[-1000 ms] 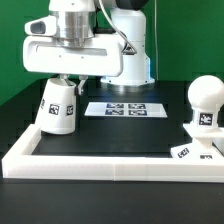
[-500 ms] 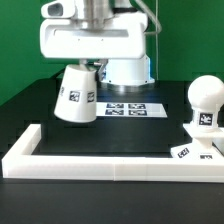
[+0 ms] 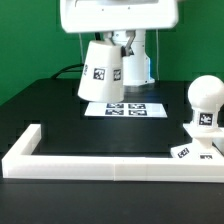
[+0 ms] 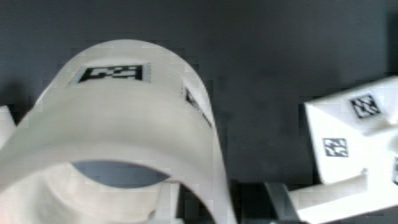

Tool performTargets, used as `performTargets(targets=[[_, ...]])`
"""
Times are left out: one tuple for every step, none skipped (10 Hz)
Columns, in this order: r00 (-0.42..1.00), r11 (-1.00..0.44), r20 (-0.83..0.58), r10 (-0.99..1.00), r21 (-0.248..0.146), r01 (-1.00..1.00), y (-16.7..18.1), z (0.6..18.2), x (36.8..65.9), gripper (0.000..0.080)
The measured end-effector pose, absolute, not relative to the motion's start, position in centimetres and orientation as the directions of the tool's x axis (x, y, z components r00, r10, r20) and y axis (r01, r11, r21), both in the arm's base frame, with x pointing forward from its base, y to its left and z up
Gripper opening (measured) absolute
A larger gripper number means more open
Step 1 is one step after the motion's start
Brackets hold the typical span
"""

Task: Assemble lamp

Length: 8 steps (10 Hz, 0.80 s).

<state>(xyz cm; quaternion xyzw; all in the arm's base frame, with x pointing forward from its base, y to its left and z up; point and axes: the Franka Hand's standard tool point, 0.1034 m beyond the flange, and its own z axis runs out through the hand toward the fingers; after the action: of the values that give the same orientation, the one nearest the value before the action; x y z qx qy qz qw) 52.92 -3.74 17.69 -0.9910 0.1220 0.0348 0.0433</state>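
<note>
Shade (image 3: 100,70) hangs tilted, pinched in the gripper (image 3: 108,40), in the air above the marker board (image 3: 122,108), well apart from bulb (image 3: 205,104). Risk: the tilt jams it on the bulb or it slips.

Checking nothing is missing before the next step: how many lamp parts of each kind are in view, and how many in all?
Shade: 1, lifted off the table in the end effector
Bulb: 1, standing on the base
Base: 1, on the table
Total: 3
</note>
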Motion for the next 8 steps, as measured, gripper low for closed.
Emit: performTargets(targets=[[0.969, -0.968, -0.076, -0.234, -0.075, -0.240, -3.9, 17.5, 53.0, 0.0044], [0.969, -0.968, -0.077, -0.234, -0.075, -0.240, -3.8, 17.5, 53.0, 0.0044], [0.969, -0.968, -0.077, -0.234, -0.075, -0.240, -3.8, 17.5, 53.0, 0.0044], [0.969, -0.968, -0.078, -0.234, -0.075, -0.240, -3.8, 17.4, 53.0, 0.0044], [0.969, -0.968, -0.080, -0.233, -0.076, -0.239, -3.6, 17.5, 53.0, 0.0044], [0.970, -0.969, -0.086, -0.227, -0.083, -0.234, -2.6, 18.4, 53.6, 0.0044], [0.973, -0.970, -0.072, -0.219, -0.089, -0.225, -1.7, 19.3, 54.7, 0.0044], [0.975, -0.971, -0.059, -0.215, -0.092, -0.220, -0.9, 19.7, 55.6, 0.0044]])
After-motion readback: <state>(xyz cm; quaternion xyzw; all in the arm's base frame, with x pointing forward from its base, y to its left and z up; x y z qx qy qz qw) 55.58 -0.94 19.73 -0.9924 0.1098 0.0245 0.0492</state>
